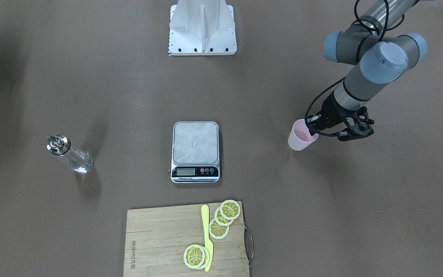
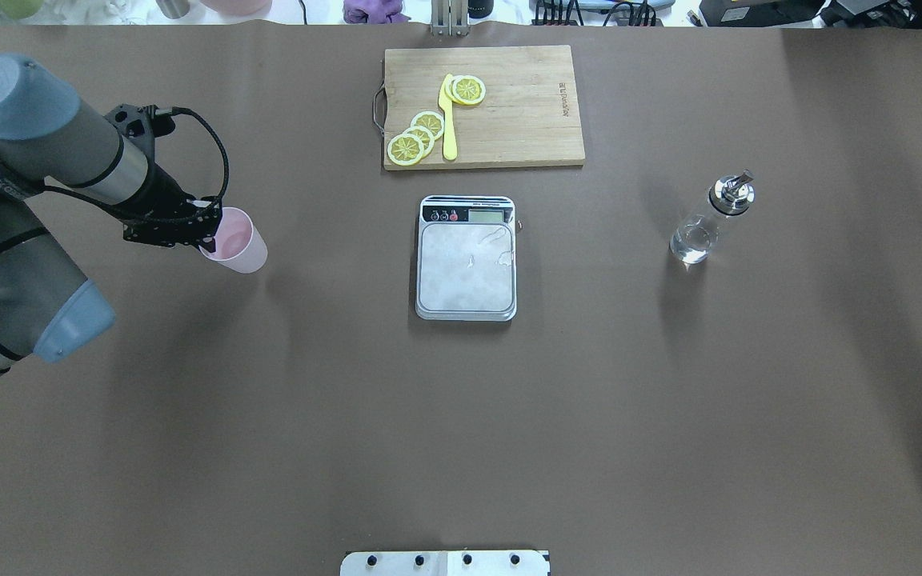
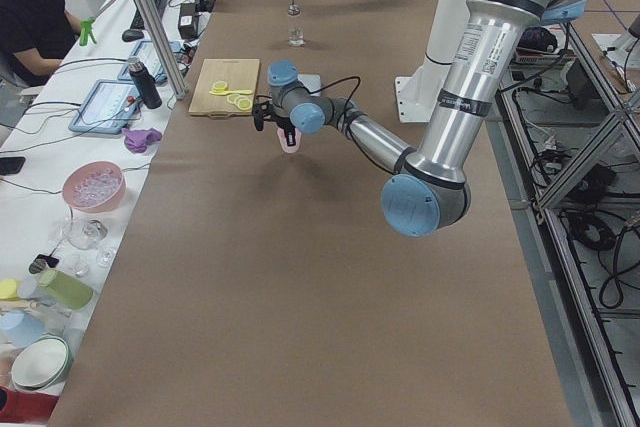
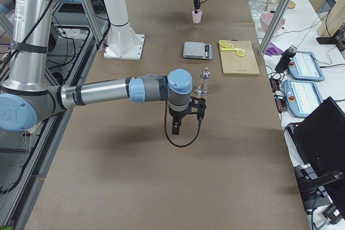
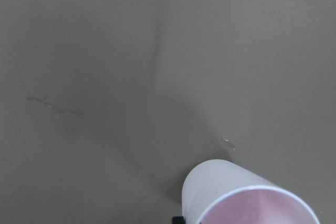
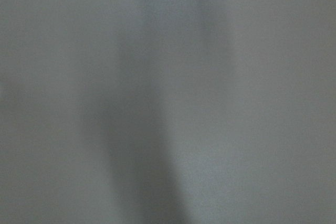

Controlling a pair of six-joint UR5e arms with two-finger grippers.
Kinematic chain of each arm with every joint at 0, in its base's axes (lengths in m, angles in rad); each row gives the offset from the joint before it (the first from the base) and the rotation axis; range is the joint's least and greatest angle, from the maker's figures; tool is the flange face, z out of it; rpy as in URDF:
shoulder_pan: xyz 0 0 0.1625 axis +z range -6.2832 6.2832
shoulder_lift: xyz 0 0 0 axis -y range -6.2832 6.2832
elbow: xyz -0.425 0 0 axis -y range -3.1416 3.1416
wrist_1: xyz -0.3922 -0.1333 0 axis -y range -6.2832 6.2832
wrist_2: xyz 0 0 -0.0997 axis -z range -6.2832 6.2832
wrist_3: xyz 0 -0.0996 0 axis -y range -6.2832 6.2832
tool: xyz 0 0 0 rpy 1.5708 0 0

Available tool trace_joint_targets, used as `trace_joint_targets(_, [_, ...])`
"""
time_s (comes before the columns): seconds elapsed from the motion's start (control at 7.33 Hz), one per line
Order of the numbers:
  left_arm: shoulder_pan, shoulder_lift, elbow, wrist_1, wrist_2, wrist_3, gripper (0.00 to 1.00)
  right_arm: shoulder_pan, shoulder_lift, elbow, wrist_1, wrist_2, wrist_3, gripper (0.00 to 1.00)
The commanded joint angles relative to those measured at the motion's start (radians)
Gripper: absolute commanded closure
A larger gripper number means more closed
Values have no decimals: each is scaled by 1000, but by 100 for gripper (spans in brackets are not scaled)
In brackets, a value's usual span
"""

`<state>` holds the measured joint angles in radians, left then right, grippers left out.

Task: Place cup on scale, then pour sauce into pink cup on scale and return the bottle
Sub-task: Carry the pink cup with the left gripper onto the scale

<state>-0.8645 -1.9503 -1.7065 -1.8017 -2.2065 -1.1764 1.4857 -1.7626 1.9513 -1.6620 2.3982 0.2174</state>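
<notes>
Front view: left tool (image 1: pixel 314 129) pinches cup (image 1: pixel 299 139) by rim, one finger inside. Scale (image 1: pixel 195 143) well apart from tool, plate bare.
Overhead: bottle (image 2: pixel 709 224) beyond scale, far from left tool, standing on worktop (image 2: pixel 461 416).
Right-side view: right tool (image 4: pixel 176 126) near bottle; spread or pressed together, cannot tell.
Judgement: first step only begun; placing, pouring, returning all left.

In the overhead view the scale (image 2: pixel 467 272) is sitting mid-frame, the cup (image 2: pixel 241 248) at left, the bottle (image 2: pixel 701 232) at right, the board (image 2: pixel 525 120) above
</notes>
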Motion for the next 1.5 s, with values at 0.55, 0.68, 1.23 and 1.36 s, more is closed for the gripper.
trace_joint_targets(0.55, [123,-416,-16,420,7,-283,100,-7,2,3,1,-1,-4,0])
trace_joint_targets(0.68, [174,-474,57,362,66,-355,100,-7,2,5,1,1,-3,0])
trace_joint_targets(1.23, [211,-572,310,173,129,-417,100,-7,5,5,1,2,-7,0])
trace_joint_targets(1.36, [231,-567,315,171,131,-416,100,-7,5,5,1,1,-7,0])
